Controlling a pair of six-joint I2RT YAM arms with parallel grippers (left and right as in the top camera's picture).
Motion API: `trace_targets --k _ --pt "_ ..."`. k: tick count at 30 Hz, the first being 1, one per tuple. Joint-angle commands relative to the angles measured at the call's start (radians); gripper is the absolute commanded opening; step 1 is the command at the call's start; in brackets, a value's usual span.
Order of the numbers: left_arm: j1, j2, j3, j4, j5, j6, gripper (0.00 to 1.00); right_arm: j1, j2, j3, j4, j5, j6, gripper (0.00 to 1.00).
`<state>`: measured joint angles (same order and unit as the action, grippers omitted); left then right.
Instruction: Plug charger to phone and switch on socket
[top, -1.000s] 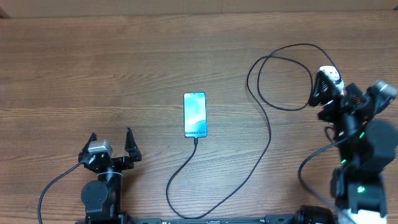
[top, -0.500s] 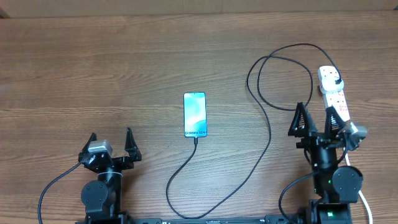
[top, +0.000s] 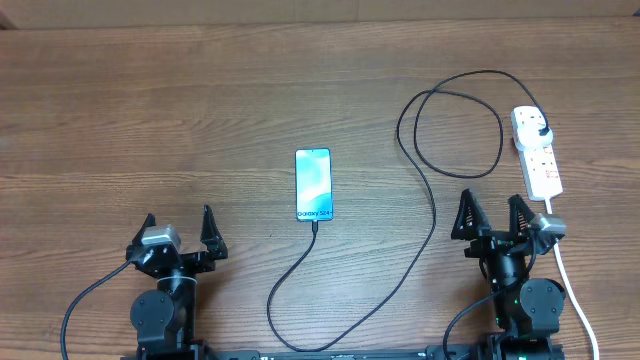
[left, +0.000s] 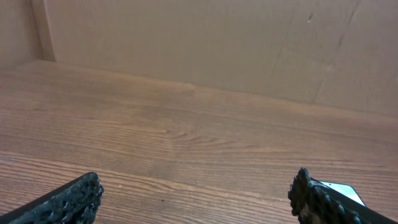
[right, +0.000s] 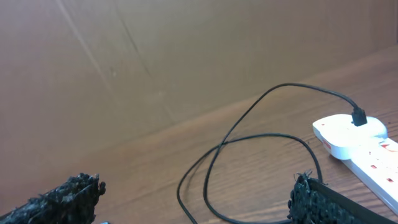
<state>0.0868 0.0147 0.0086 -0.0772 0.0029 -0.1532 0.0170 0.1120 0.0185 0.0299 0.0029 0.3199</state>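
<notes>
The phone (top: 313, 184) lies screen up at the table's middle, its "Galaxy S24" end nearest me. The charger cable (top: 434, 215) runs from the phone's near end in a loop to its black plug (top: 541, 127) seated in the white socket strip (top: 537, 151) at the right. The strip (right: 364, 144) and cable loop (right: 249, 149) also show in the right wrist view. My left gripper (top: 179, 230) is open and empty, left of the phone. A corner of the phone (left: 339, 190) shows behind its right finger. My right gripper (top: 491, 214) is open and empty, near the strip's front end.
The strip's thick white cord (top: 570, 285) runs down toward the front right edge past the right arm. A brown cardboard wall (left: 205, 43) stands at the table's far side.
My right arm has pulled back from the socket strip toward the front edge and is still moving with its gripper open. The left arm, phone and cable have not moved.
</notes>
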Motion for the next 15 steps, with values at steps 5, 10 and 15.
trace_targets --k 5,10,15 --pt "0.005 -0.011 -0.004 0.0 -0.01 0.018 1.0 0.01 -0.109 -0.011 -0.114 -0.023 -0.156 1.0" --pt "0.005 -0.011 -0.004 0.0 -0.01 0.018 1.0 0.01 -0.109 -0.011 -0.115 -0.018 -0.245 1.0" --pt "0.005 -0.011 -0.004 0.0 -0.01 0.018 1.0 0.01 -0.109 -0.011 -0.115 -0.012 -0.242 1.0"
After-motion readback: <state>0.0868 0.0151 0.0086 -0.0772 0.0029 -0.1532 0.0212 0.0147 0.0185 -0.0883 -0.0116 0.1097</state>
